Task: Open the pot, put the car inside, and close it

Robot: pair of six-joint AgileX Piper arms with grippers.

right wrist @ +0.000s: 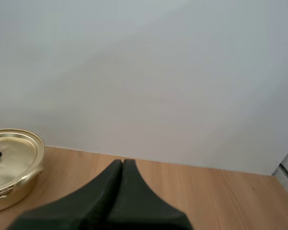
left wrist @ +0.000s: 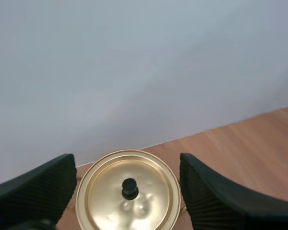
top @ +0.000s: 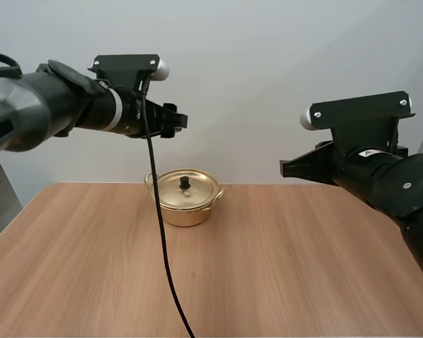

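A gold pot (top: 185, 205) with two side handles stands at the far middle of the wooden table (top: 282, 267). Its gold lid (left wrist: 128, 191) sits on it, a black knob (left wrist: 129, 188) at the centre. My left gripper (top: 170, 121) hangs high above the pot, open, and its wide-apart fingers (left wrist: 48, 184) frame the lid from above. My right gripper (top: 287, 169) is held in the air to the right of the pot, shut on nothing, its fingers (right wrist: 121, 187) lying together as one dark wedge. The pot (right wrist: 12, 167) lies beside that wedge.
A plain pale wall rises just behind the table's far edge (top: 303, 184). Bare wood (top: 77, 282) stretches in front of the pot and to both sides.
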